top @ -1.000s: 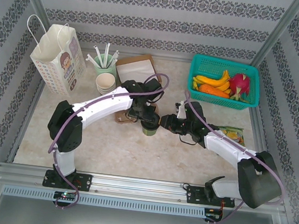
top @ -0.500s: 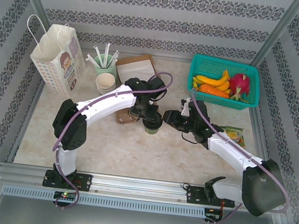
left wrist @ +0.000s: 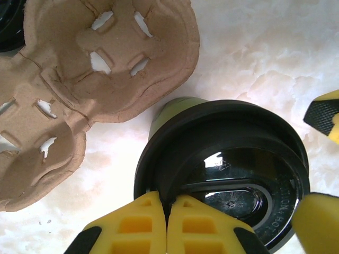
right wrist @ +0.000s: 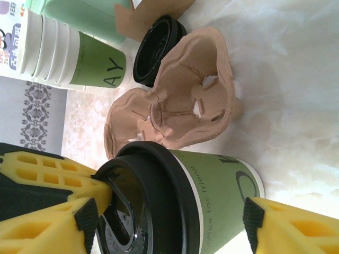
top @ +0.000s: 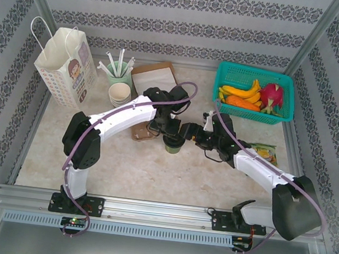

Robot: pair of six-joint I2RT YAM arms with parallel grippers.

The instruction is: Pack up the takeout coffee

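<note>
The takeout coffee (top: pixel 172 143), an olive-green paper cup under a black lid (left wrist: pixel 228 169), stands upright on the marble table just right of a brown pulp cup carrier (left wrist: pixel 79 79). From above, my left gripper (left wrist: pixel 167 203) is shut on the lid's rim, its yellow fingers (right wrist: pixel 53 174) pinching the near edge. My right gripper (right wrist: pixel 169 227) comes in from the right, turned on its side. It is open, with one finger over the lid end and the other by the base of the cup (right wrist: pixel 222 196). From overhead, the left gripper (top: pixel 170 133) and right gripper (top: pixel 188 132) meet at the cup.
A paper bag (top: pixel 65 68) stands at the back left. Behind the carrier are a stack of lidless cups (top: pixel 120 93), a mint holder with straws (top: pixel 120 68) and brown paper sheets (top: pixel 154 78). A spare black lid (right wrist: pixel 159 47) lies nearby. A teal fruit basket (top: pixel 224 87) and snack packet (top: pixel 262 152) sit right.
My right gripper has opened wide and now straddles the cup. The left gripper has stayed shut on the lid, and the cup has shifted slightly to the right.
</note>
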